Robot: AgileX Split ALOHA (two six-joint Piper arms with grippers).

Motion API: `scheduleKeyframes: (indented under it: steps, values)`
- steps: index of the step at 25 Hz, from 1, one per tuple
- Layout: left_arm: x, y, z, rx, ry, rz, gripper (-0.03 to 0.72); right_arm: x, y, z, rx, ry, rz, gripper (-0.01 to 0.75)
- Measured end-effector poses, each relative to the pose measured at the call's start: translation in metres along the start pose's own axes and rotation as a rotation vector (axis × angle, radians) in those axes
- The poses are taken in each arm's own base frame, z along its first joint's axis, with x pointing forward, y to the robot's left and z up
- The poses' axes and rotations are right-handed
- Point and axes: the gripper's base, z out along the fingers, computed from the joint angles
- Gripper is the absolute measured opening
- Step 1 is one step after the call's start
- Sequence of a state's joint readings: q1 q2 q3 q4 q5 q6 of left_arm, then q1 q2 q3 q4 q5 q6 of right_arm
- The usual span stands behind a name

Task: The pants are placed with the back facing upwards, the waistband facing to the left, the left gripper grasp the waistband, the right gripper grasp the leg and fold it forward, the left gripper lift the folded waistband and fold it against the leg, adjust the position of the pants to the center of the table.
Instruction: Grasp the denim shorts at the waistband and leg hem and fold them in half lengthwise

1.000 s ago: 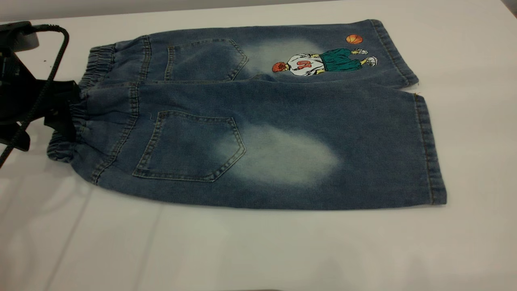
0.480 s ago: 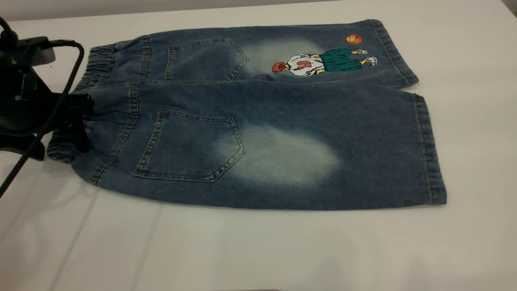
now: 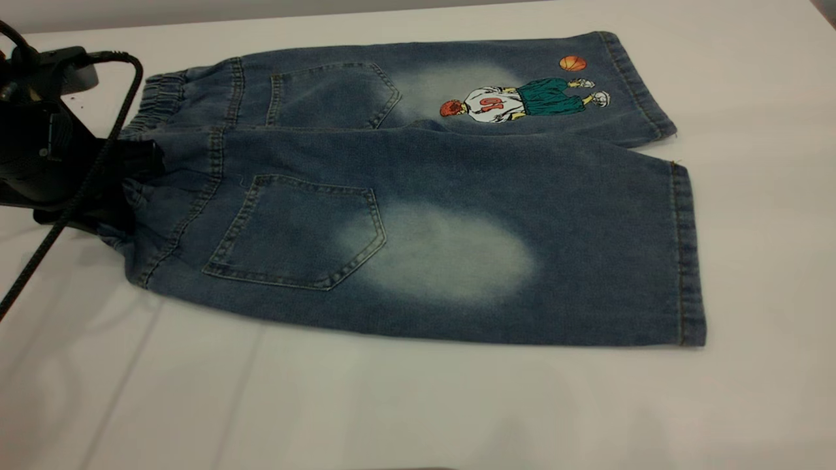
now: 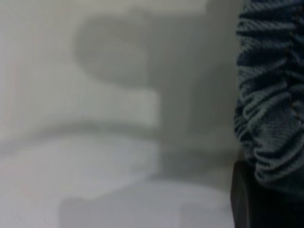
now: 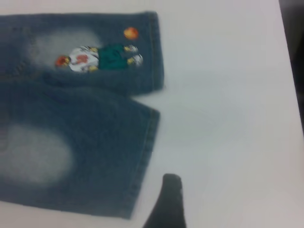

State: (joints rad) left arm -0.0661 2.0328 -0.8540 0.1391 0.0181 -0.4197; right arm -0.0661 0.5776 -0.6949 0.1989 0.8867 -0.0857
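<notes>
The blue denim pants (image 3: pixel 424 196) lie back up on the white table (image 3: pixel 418 405), with the legs toward the right. Their puckered waistband (image 3: pixel 160 98) faces left. My left gripper (image 3: pixel 134 186) is at the near half of the waistband and shut on it. In the left wrist view the gathered waistband (image 4: pixel 270 95) sits right above a dark finger (image 4: pixel 242 199). My right gripper (image 5: pixel 213 209) hovers over bare table just beyond the near leg hem (image 5: pixel 145 156). It is open, and only one dark finger (image 5: pixel 171 199) shows.
A black cable (image 3: pixel 78 183) runs from the left arm across the table's left side. The basketball-player print (image 3: pixel 522 98) and orange ball (image 3: pixel 573 62) mark the far leg. The table's right edge (image 5: pixel 289 71) lies past the hems.
The left gripper has closed on the near waistband. The near waistband corner has shifted slightly away from the front edge, and the near leg slightly left, its hem toward the front edge.
</notes>
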Motion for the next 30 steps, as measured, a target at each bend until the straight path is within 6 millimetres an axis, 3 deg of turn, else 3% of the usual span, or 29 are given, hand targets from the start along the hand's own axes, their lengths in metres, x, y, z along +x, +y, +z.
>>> scheduleKeyframes:
  steps: [4, 12, 16, 23, 30]
  values:
    - [-0.008, -0.002, -0.013, 0.007, -0.033, 0.004, 0.090, -0.014, 0.004, 0.012, -0.062, 0.042, -0.066, 0.593]
    - [-0.025, -0.005, -0.041, -0.007, -0.046, 0.049, 0.090, -0.020, 0.016, 0.089, -0.296, 0.297, -0.170, 0.593]
    - [-0.034, -0.006, -0.046, -0.036, 0.003, 0.064, 0.090, -0.007, 0.040, 0.117, -0.398, 0.432, -0.322, 0.593]
    - [-0.041, -0.008, -0.049, -0.051, 0.027, 0.067, 0.090, 0.022, 0.069, 0.163, -0.360, 0.630, -0.555, 0.593]
    - [-0.042, -0.008, -0.050, -0.051, 0.026, 0.068, 0.090, 0.058, 0.093, 0.200, -0.304, 0.787, -0.621, 0.591]
